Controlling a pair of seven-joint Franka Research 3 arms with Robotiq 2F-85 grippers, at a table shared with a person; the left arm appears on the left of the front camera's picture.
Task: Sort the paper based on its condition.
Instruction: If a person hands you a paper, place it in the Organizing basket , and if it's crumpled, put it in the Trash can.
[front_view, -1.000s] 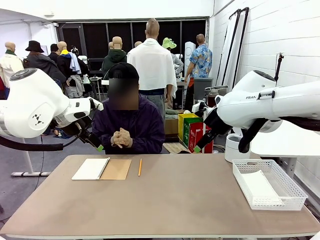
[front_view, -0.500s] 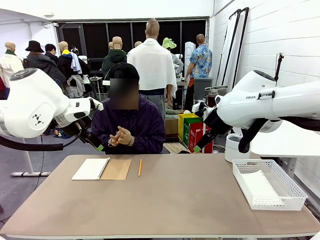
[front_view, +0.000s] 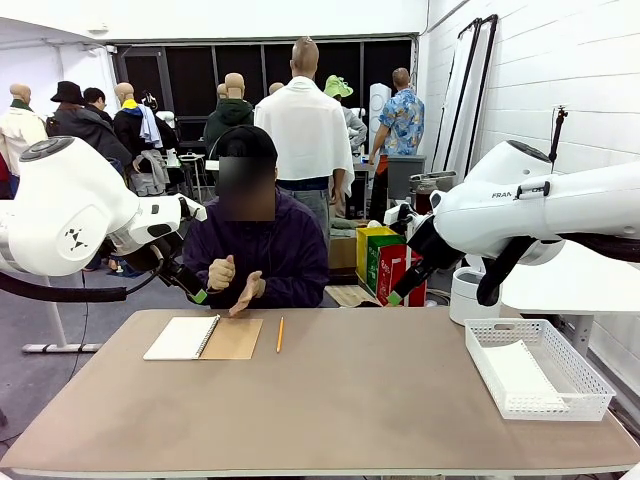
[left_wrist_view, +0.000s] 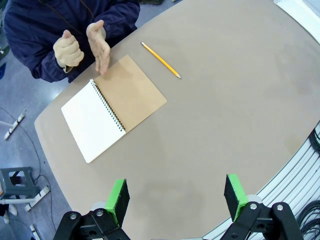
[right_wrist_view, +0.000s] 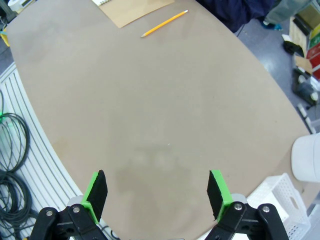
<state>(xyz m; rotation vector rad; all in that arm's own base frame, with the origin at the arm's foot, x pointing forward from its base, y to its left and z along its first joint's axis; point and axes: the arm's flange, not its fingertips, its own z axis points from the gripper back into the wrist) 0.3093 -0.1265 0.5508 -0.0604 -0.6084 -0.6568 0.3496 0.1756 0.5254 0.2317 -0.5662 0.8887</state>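
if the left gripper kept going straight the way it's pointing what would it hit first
Probably the bare table. The left gripper is open and empty, aimed at tabletop short of the notebook and pencil, though depth is hard to judge.

We are in a robot lab set up in a workshop-like hall: two white arms (front_view: 80, 215) flank a plain table (front_view: 330, 400), cables (right_wrist_view: 12, 150) trail on the floor, and painted block walls (front_view: 530, 70) rise behind.
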